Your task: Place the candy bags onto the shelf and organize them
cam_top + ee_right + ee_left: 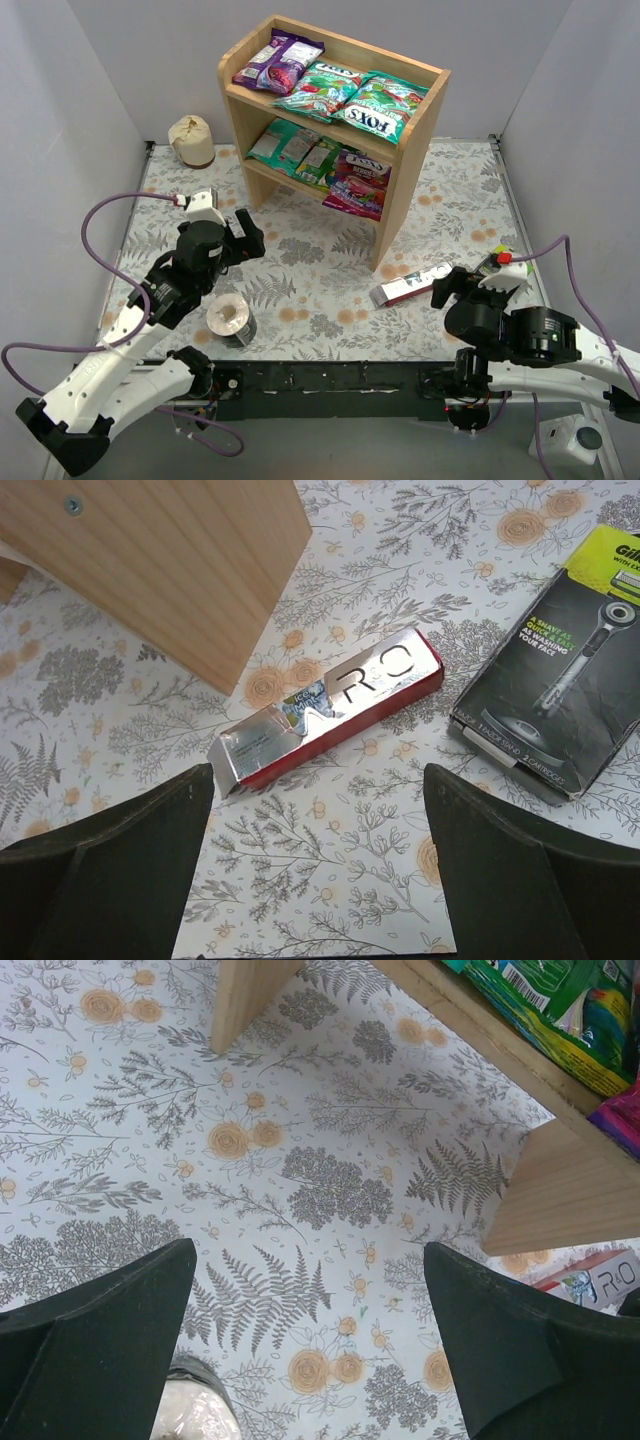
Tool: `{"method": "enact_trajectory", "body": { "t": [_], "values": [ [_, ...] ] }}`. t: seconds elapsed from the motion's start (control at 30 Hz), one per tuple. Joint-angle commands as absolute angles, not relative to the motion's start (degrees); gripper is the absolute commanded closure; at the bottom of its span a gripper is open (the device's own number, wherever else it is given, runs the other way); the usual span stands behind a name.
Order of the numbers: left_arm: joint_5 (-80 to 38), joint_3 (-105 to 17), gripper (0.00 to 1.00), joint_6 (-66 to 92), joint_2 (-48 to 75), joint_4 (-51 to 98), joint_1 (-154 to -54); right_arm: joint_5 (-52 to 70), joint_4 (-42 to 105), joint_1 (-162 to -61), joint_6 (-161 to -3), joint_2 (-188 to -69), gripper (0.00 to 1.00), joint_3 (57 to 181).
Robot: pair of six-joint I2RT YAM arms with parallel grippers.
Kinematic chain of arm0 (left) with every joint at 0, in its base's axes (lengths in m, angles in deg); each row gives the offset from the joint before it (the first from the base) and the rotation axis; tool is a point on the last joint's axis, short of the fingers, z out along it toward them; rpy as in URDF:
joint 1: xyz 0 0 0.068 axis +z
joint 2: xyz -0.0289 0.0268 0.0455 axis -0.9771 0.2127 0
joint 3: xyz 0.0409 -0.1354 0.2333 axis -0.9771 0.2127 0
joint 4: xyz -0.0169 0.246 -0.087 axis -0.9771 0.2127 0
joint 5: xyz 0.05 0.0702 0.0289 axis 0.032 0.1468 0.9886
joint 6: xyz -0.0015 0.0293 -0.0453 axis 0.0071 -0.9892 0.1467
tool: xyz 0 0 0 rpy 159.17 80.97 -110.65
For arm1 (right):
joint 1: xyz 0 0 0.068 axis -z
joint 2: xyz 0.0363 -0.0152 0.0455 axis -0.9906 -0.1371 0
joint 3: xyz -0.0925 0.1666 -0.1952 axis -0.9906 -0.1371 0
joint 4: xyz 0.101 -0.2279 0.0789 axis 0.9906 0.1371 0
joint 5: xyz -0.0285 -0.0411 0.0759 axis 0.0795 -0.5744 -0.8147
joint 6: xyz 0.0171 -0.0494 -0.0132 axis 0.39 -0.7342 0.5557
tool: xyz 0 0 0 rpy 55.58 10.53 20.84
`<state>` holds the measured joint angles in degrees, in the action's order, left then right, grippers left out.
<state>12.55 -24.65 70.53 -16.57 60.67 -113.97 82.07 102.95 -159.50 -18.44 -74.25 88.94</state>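
The wooden shelf (408,185) stands at the back of the table. Its top tier holds a purple candy bag (278,60) and two green FOX'S bags (322,88) (385,105). The lower tier holds two green bags (283,145) (320,160) and a magenta one (358,183). My left gripper (243,232) hangs open and empty left of the shelf. In the left wrist view, that gripper (310,1340) is above bare floral cloth, with the shelf's side panel (570,1190) and a green bag (560,1010) ahead. My right gripper (450,290) (318,860) is open and empty above the cloth.
A slim red-and-white box (413,283) (330,705) lies just beyond the right gripper, near the shelf's side (170,570). A dark razor box (565,680) lies to its right. A grey tape roll (231,320) (195,1410) sits under the left arm. A beige, roughly cylindrical object stands at the back left.
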Motion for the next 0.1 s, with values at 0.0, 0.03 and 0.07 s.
{"method": "enact_trajectory", "body": {
  "t": [0.0, 0.03, 0.07],
  "values": [
    [13.9, -24.59, 0.02, 69.55, -17.7, 59.66, -114.2, 84.54, 103.49, -159.81, -16.63, -74.32, 0.07, 88.49],
    [13.9, -24.59, 0.02, 69.54, -17.61, 59.84, -114.2, 84.54, 103.41, -159.81, -16.72, -74.14, 0.07, 88.49],
    [13.73, -24.68, 0.02, 69.72, -17.79, 59.75, -114.2, 84.54, 103.41, -159.81, -16.72, -74.05, 0.07, 88.49]
  ]
}}
